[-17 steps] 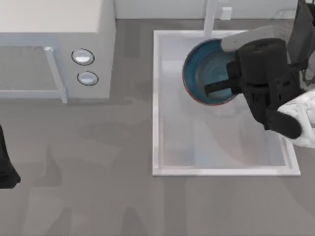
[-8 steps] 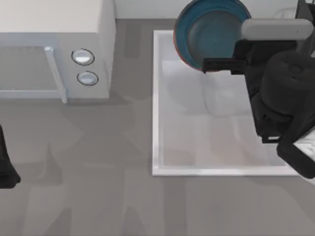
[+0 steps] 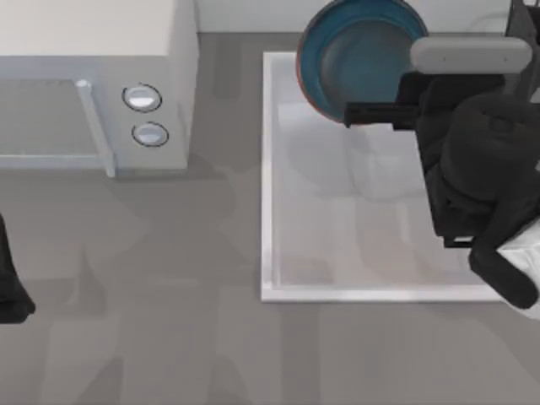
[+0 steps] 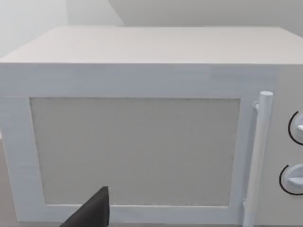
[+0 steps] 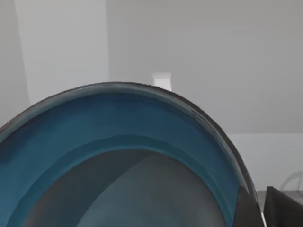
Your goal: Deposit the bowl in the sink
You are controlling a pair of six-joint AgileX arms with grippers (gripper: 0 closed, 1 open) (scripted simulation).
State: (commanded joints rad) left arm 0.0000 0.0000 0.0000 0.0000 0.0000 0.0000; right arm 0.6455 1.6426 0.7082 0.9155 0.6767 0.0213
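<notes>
The right hand point(image 3: 380, 112) pinches the bowl point(image 3: 359, 55) by its rim, holding it raised over the faucet end of the sink point(image 3: 268, 169) (presumably for lowering inside); the left arm sits parked at the worktop's left edge.

From above, I see the bowl point(image 3: 359, 55) cut by the top edge, my right arm covering the sink's point(image 3: 268, 177) right rim.
</notes>
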